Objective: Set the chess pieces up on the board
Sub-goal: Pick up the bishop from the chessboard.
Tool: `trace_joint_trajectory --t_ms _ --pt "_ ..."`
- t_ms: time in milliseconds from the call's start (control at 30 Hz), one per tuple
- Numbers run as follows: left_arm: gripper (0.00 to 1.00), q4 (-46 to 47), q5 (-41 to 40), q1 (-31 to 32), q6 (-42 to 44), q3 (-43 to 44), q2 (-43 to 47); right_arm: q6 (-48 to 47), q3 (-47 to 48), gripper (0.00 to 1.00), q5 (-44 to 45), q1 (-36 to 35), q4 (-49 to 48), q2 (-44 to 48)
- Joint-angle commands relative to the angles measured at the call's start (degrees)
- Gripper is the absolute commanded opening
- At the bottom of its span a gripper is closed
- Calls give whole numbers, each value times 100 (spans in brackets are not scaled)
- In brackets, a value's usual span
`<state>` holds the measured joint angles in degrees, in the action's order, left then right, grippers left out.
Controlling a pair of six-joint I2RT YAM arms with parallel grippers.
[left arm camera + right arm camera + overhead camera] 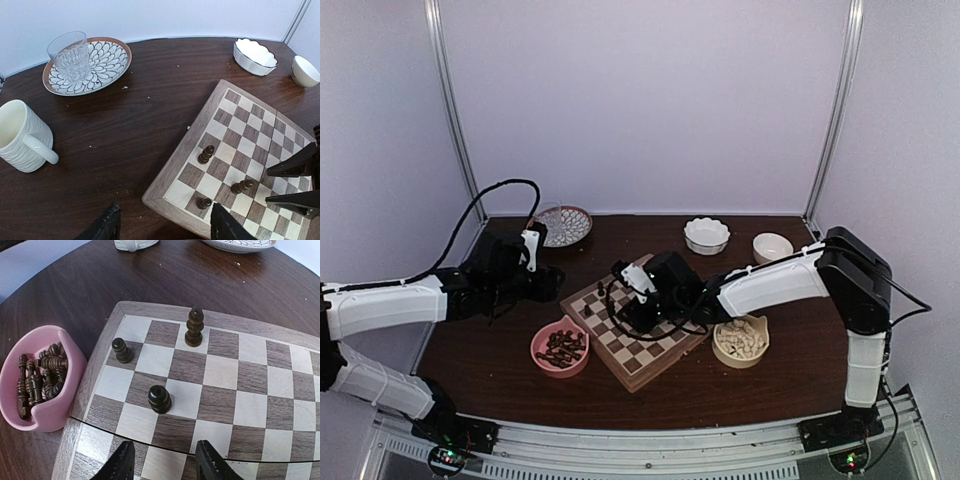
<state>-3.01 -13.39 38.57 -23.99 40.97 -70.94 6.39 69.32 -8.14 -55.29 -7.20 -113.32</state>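
The board (630, 352), a thick wooden box with dark brown and cream checks and a tan border, is set at an angle at the middle of the dark, grained table (125, 140). Three dark brown turned chess pieces are stood on squares near one corner. In the right wrist view a taller, ringed piece (194, 327) is seen at upper centre, with two short round-headed pieces (122, 350) (159, 399) lower down and to the left.

More dark pieces (40, 380) are heaped in a smooth pink bowl (50, 417) just beside the board's left edge. Cream pieces (742, 338) are piled in a tan bowl (740, 362) to the right of the board in the top view.

The left jaws are held apart at the bottom of the left wrist view, with nothing between them. The right jaws are likewise held apart over the board, and nothing is gripped.

A ribbed white mug (20, 135), a cut-glass tumbler (70, 55) on a petal-patterned plate (107, 60) and a scalloped white bowl (255, 55) are placed farther back.
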Motion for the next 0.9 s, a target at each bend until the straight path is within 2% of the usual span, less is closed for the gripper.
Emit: trace_joint_trajectory --t_ms 0,333,667,867 --pt "61 265 -206 -16 21 -96 168 -86 393 45 76 -35 179 -165" --pt "61 265 -225 -16 95 -64 122 -44 994 41 -233 -52 231 -745" --pt "61 243 -208 -16 122 -24 89 -3 1242 9 40 -49 332 -807" --pt "61 188 -148 -14 138 31 25 1 1129 6 401 115 307 -451"
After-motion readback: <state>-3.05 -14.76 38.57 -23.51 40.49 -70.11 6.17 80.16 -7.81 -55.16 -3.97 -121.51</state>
